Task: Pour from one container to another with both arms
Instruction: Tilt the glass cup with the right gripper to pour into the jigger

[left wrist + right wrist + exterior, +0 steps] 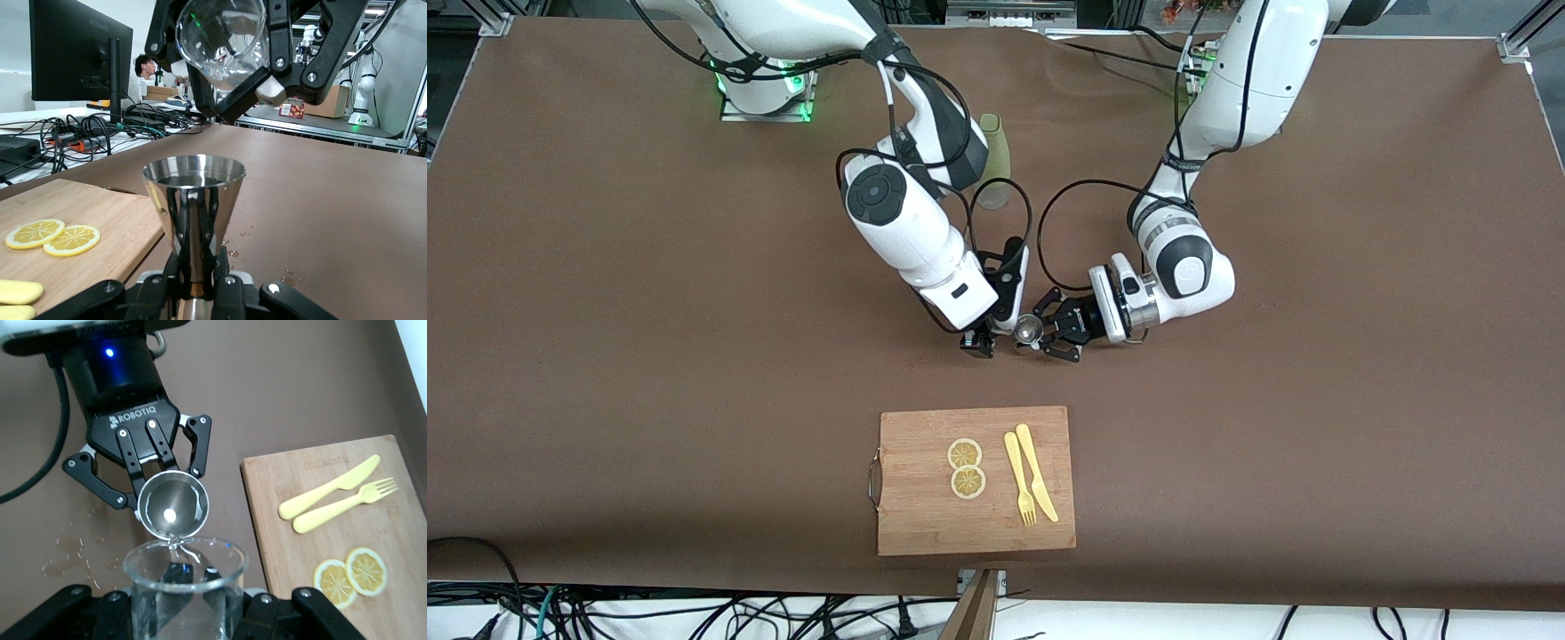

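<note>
right now the steel jigger (194, 213) sits upright at frame centre, pinched by the left gripper (1060, 331) – the glass beaker (185, 587), clamped in the right gripper (989, 342), tips over it. keep its lip above the jigger's mouth and tilt slowly; drops already wet the table (70, 550).

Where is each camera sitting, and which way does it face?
Front view: high across the table, facing both arms; the left pincer holds the jigger, the right pincer the glass, above the board.
Left wrist view: on the left wrist, looking level past its jigger at the tilted glass in the right pincer.
Right wrist view: on the right wrist, looking down over its glass into the jigger.
All views share the jigger; the board shows in each.
</note>
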You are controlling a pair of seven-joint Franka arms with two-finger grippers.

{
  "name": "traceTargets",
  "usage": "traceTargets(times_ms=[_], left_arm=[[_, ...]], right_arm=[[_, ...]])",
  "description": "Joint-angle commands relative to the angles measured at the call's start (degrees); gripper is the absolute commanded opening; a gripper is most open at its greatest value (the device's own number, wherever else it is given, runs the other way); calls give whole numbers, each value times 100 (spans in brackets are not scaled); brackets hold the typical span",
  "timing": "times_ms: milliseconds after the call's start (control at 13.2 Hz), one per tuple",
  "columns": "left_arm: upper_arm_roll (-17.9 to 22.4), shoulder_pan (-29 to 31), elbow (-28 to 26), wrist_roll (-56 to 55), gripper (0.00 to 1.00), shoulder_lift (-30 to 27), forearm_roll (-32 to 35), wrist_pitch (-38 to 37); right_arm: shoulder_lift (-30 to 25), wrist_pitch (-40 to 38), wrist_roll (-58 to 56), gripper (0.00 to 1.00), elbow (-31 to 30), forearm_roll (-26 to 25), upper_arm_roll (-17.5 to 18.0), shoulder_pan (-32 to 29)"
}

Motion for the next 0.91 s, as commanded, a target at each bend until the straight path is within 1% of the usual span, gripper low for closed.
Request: traceTargets(times_ms=[0, 151, 227, 831], left_arm=[[-67, 51, -191, 190, 0, -188, -196, -15], [-67, 51, -182, 190, 0, -188, -196, -6], [-67, 51, -182, 190, 0, -188, -196, -6], [-137, 42, -199, 199, 0, -223, -214, 55]], right_arm=[[-189, 73, 484, 6, -214, -631, 155, 33], [-189, 82, 573, 6, -214, -939, 191, 51], [-189, 82, 573, 6, -214, -976, 217, 60], [-162, 126, 573, 6, -205, -1011, 217, 68]])
